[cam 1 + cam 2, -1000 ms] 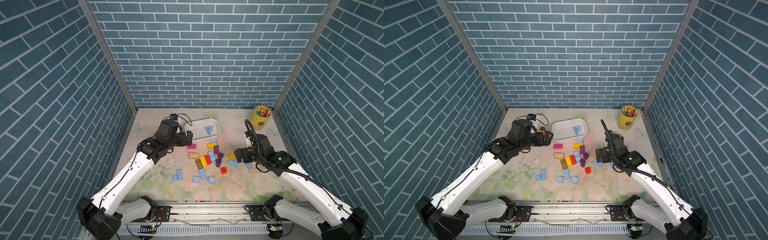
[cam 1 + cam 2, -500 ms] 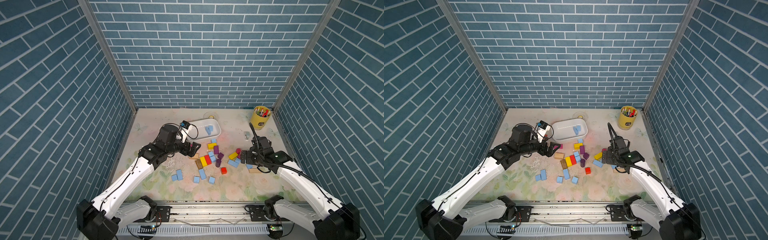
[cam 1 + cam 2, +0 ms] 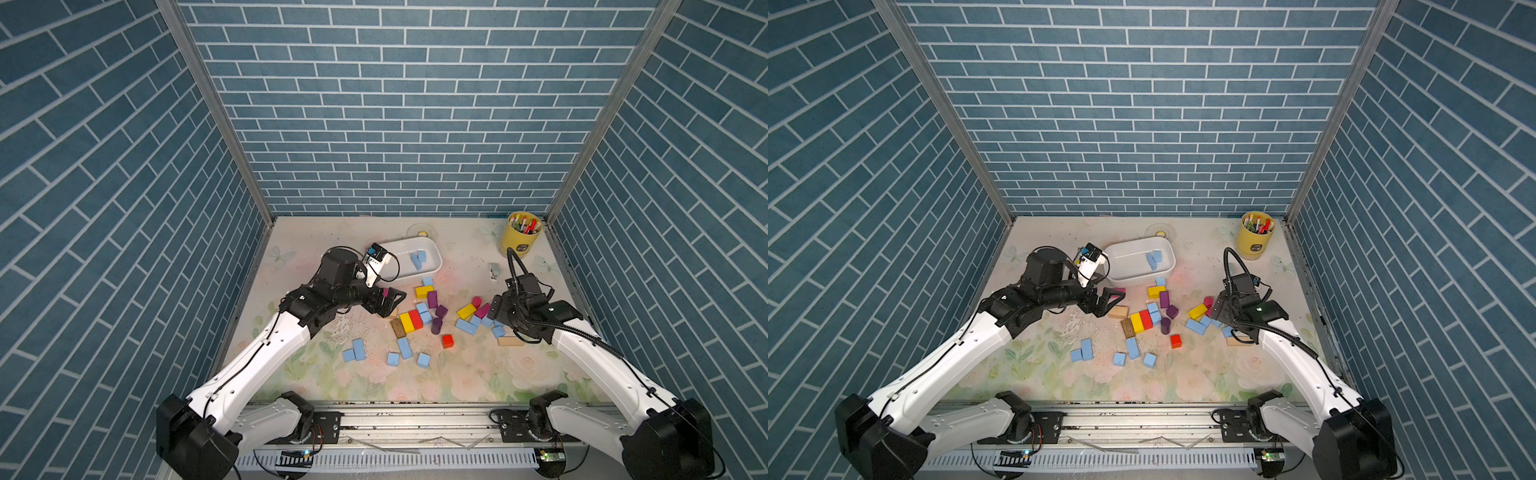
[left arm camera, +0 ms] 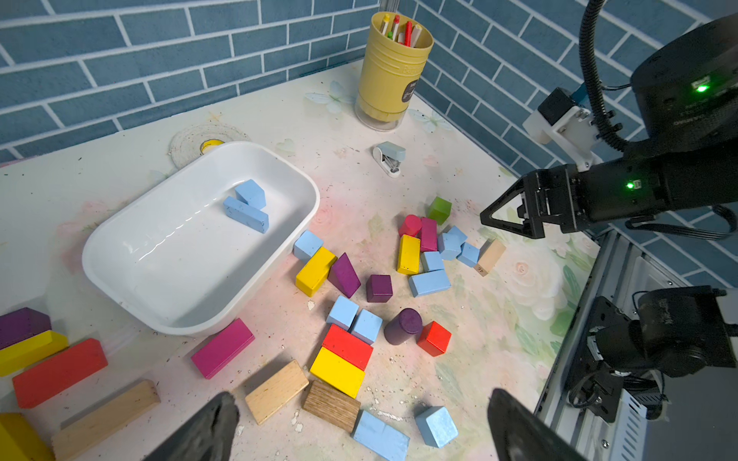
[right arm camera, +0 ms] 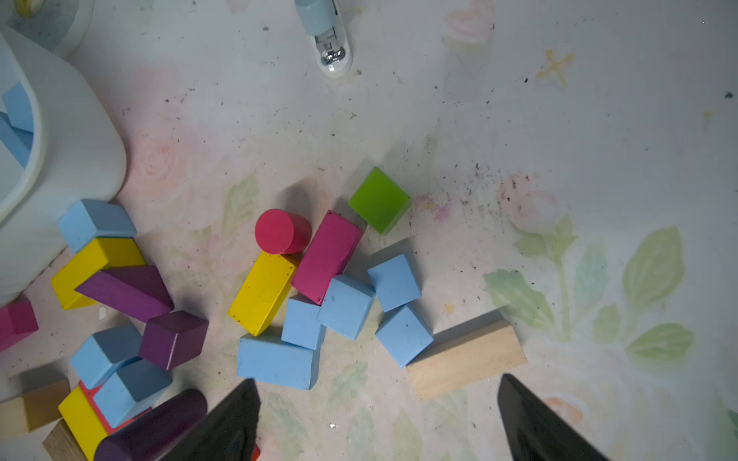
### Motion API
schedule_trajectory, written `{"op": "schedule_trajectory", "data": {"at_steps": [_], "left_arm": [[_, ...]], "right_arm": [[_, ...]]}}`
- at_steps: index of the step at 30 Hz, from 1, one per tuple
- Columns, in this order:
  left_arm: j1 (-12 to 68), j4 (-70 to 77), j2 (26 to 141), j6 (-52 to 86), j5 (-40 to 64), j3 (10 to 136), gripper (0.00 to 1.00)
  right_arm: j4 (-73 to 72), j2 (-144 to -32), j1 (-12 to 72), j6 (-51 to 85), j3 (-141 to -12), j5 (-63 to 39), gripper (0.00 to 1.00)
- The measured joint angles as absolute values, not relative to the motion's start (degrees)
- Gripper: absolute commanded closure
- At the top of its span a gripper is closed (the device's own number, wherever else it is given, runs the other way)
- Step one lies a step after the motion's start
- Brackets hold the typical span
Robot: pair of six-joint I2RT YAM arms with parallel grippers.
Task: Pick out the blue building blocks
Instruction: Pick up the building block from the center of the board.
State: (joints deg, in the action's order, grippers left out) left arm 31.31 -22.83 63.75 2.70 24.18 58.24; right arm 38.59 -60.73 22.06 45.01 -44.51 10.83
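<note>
Pink block [image 5: 325, 257] and yellow block [image 5: 261, 293] touch blue building blocks [image 5: 346, 305]; left gripper [image 4: 361, 393] and right gripper [image 5: 377, 379] spread.

the left arm [image 3: 270, 345] rises from its base at the near edge and leans forward and inward, its forearm lying close to level. the left gripper [image 3: 388, 302] points toward the middle, tipped slightly down. its jaws are spread wide with nothing between them, and in the left wrist view its fingers [image 4: 207, 431] stand far apart. the right arm [image 3: 590, 353] stretches forward and inward from its own base, wrist bent down. the right gripper [image 5: 377, 381] angles down and inward, jaws wide apart and gripping nothing. the two grippers are well apart, roughly facing each other.
</note>
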Motion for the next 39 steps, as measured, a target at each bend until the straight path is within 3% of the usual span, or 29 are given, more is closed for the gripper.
{"op": "schedule_trajectory", "data": {"at_steps": [16,27,39], "left_arm": [[32.27,-26.81,59.20,1.56,24.12,57.78,0.01],[32.62,-29.71,53.56,-1.41,19.94,55.40,0.01],[32.62,-29.76,52.34,-2.44,19.14,55.24,0.01]], "right_arm": [[42.89,-54.89,22.06,48.21,-43.81,15.88,0.07],[43.35,-60.71,22.06,49.32,-44.10,15.16,0.16],[40.42,-75.90,25.26,51.13,-51.13,13.82,0.28]]}}
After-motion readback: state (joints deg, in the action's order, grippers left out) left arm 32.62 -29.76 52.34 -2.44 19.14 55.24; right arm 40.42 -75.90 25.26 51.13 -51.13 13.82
